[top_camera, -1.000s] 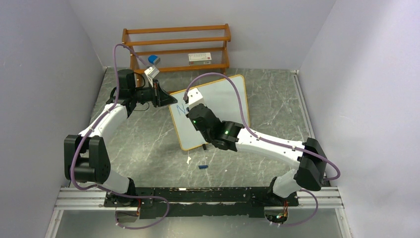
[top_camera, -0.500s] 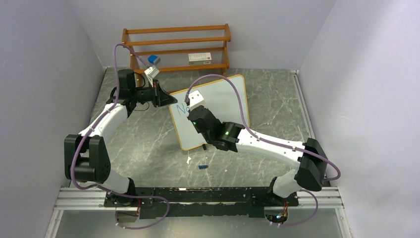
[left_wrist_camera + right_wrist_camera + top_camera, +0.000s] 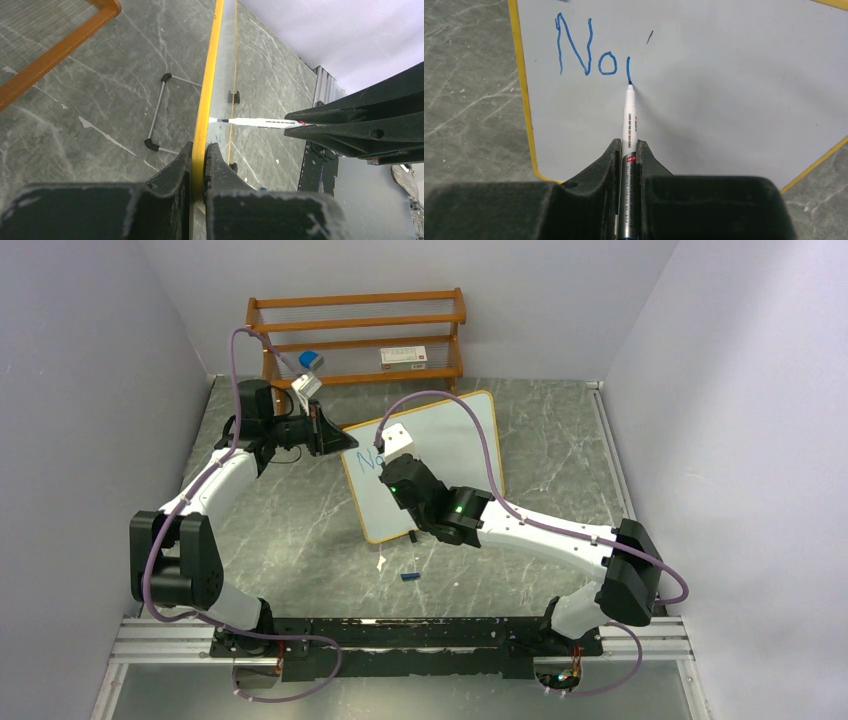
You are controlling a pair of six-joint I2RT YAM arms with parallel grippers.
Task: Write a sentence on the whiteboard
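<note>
Plainly, pale walls [image 3: 90,360] ring whiteboard [image 3: 452,432] and marbled tabletop [image 3: 560,462].

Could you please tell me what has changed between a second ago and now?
The right claw, shut on the marker, crept slightly rightward along the whiteboard, and the blue lettering grew: it now reads "No" plus a fresh downstroke. Nothing was taken up or released. The left claw stayed clamped on the whiteboard's edge, and the whiteboard did not shift.
</note>
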